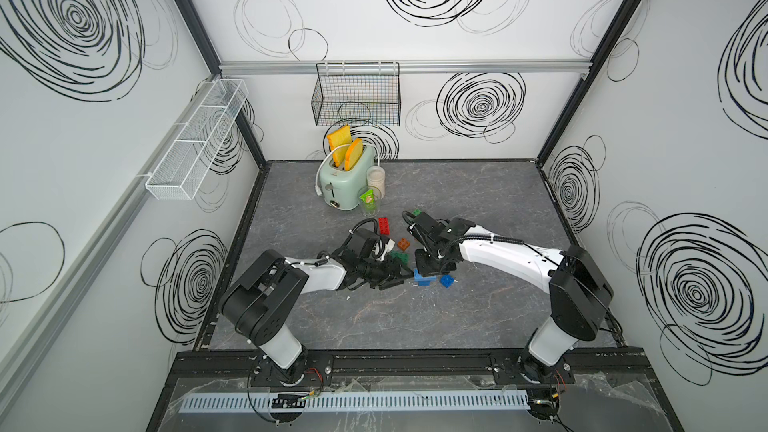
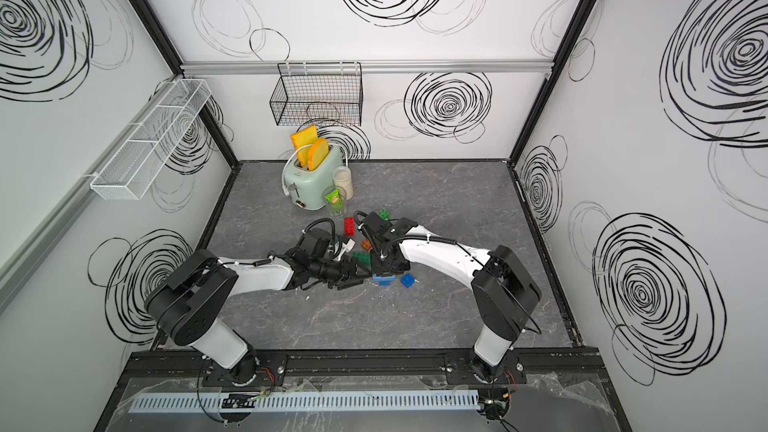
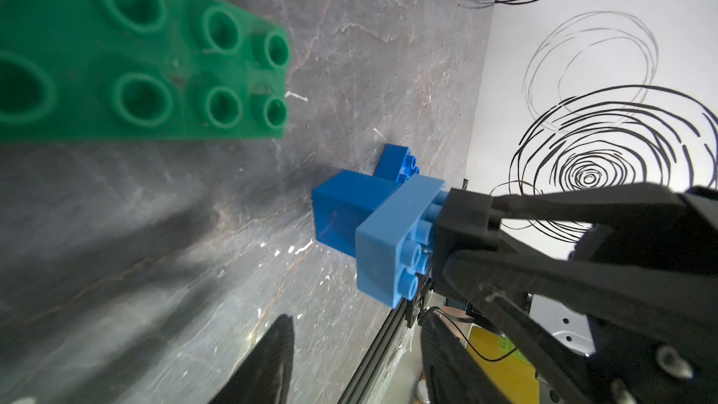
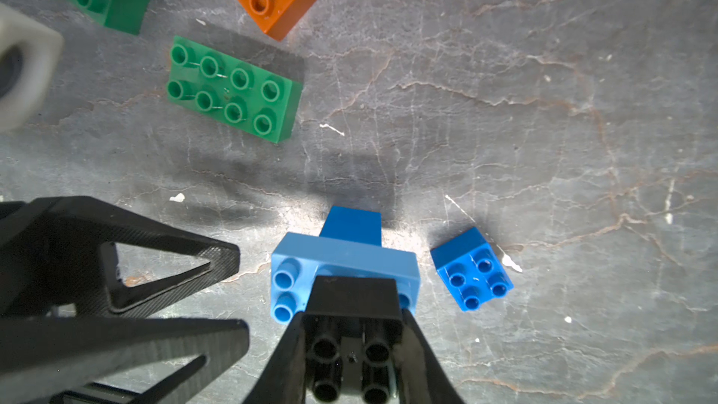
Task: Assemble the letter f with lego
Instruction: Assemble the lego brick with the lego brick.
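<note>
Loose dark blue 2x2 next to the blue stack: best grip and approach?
Probably pinch two opposite side walls of the dark blue 2x2 brick, coming straight down. It sits flat, studs up, clear of the blue stack, so all four walls are exposed.

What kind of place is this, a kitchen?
Most likely a robot test booth, not a kitchen: swirl-printed walls box in a grey table, two robot arms are bolted to its front rail, and a toaster stands near toy bricks.
</note>
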